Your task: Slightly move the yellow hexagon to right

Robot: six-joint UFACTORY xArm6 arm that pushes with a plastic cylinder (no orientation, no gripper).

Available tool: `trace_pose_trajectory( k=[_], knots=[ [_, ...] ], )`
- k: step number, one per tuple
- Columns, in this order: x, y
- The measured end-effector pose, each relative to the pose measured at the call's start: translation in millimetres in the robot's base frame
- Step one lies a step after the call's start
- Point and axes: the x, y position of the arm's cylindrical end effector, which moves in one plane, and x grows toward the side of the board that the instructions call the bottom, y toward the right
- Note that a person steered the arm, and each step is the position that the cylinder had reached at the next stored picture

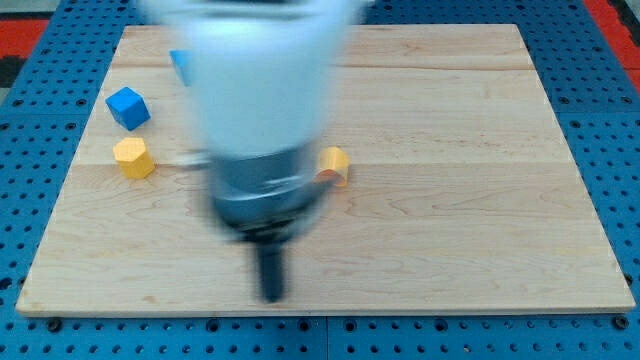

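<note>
A yellow hexagon block [133, 158] lies near the board's left edge. A blue cube [128, 107] sits just above it. Another blue block [181, 65] is partly hidden behind the blurred arm near the view's top. A second yellow block [335, 165] shows at the arm's right side, partly hidden, its shape unclear. My tip [271, 296] is at the lower middle of the board, well to the right of and below the yellow hexagon, touching no block.
The wooden board [480, 230] lies on a blue pegboard table [620, 120]. The blurred white and grey arm body [260, 110] hides the board's upper middle.
</note>
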Motion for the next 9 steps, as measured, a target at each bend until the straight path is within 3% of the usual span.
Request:
trace_pose_trajectory(
  k=[1, 2, 4, 7, 8, 9],
  knots=[
    [-29, -157],
    [-65, -200],
    [-144, -164],
    [-169, -155],
    [-170, -113],
    [-156, -152]
  ],
)
